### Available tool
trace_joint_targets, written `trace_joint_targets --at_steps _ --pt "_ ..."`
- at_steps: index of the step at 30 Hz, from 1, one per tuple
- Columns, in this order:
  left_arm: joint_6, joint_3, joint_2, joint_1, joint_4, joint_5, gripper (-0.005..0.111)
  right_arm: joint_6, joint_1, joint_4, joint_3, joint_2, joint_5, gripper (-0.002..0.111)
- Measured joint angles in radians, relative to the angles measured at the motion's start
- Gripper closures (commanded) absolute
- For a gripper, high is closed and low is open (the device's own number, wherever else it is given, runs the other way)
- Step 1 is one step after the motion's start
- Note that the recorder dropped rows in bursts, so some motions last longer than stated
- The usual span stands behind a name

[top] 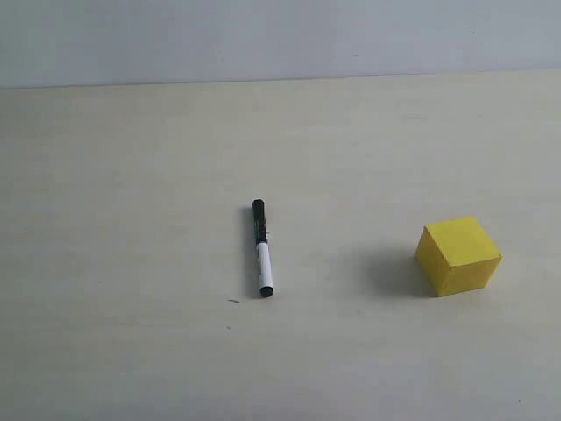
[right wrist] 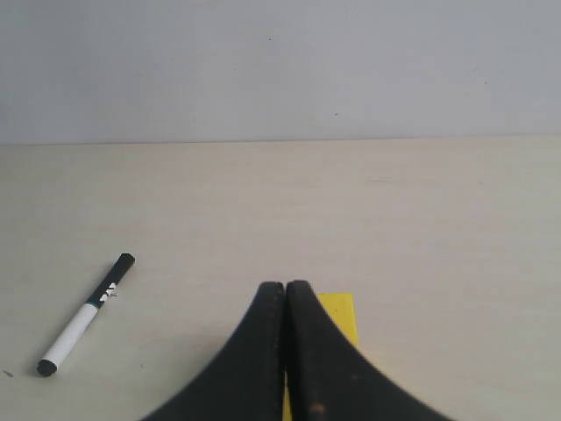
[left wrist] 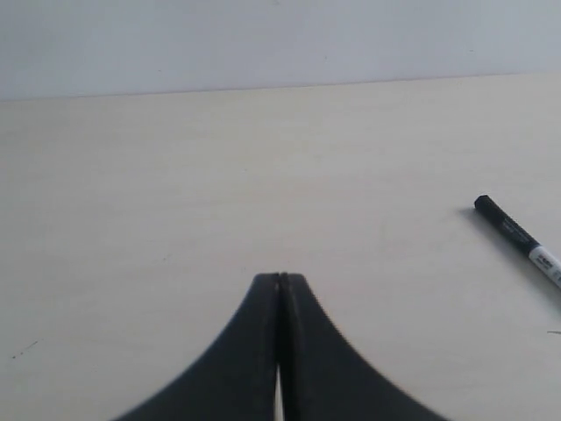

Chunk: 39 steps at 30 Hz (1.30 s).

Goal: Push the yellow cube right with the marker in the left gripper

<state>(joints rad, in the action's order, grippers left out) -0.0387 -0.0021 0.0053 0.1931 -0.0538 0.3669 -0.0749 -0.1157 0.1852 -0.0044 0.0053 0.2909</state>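
Note:
The marker lies flat on the table near the middle, black cap half toward the back, white barrel half toward the front; no gripper holds it. It also shows as the marker and the marker in the wrist views. The yellow cube sits on the table well to the marker's right. My left gripper is shut with nothing between its fingers. My right gripper is shut and empty too, with the yellow cube partly hidden behind it. Neither gripper appears in the exterior view.
The pale table runs back to a grey-white wall. A small dark speck marks the surface near the marker's front end.

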Motion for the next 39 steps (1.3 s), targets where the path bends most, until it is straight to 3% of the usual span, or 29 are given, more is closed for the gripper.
trace_joint_targets --at_steps 10,39 --pt "-0.002 0.000 0.000 -0.061 0.000 0.000 0.107 0.000 0.000 0.000 0.000 0.000 0.000 0.108" --pt "-0.002 0.000 0.000 -0.061 0.000 0.000 0.107 0.000 0.000 0.000 0.000 0.000 0.000 0.108"
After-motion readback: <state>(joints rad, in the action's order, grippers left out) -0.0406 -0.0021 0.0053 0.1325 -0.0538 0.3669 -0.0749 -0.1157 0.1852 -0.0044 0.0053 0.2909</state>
